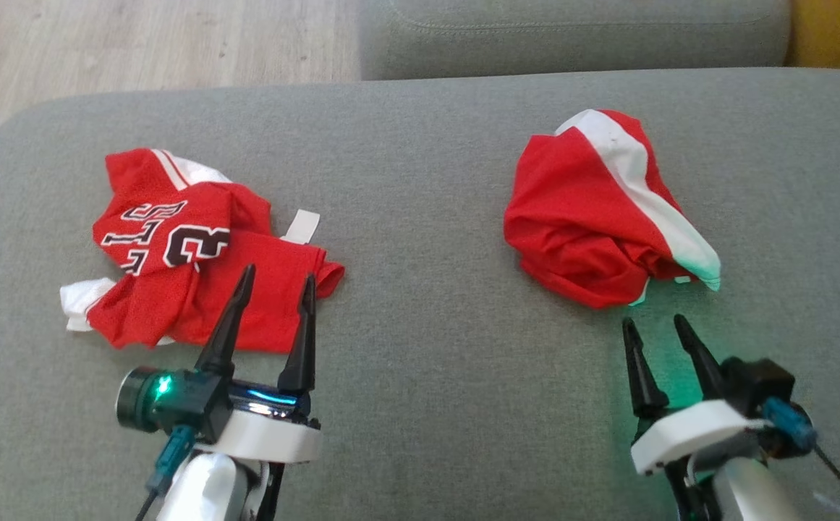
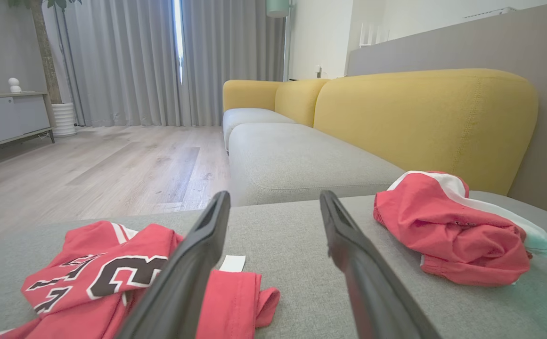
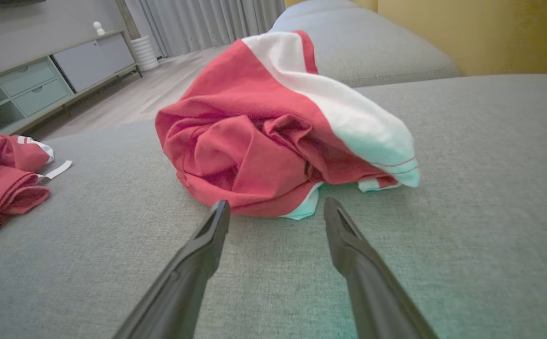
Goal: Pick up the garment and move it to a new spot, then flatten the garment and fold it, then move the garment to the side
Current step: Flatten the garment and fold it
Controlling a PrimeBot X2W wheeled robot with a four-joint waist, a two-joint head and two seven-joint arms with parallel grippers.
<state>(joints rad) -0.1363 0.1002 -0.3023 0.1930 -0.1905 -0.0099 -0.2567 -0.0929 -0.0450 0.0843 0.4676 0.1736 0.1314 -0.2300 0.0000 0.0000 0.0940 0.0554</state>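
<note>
Left gripper (image 1: 279, 272) and right gripper (image 1: 655, 320) both stand open, empty. The numbered jersey (image 1: 174, 246) lies left on the grey cushion (image 1: 427, 217), at the left fingertips. The crumpled red-and-white garment (image 1: 593, 217) lies right, just beyond the right gripper. Advise pinching a raised fold deeply.

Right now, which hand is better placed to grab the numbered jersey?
Left. The left hand, open, hangs over the near edge of the numbered jersey; the right hand, also open, sits across the cushion, facing the other red-and-white garment.
</note>
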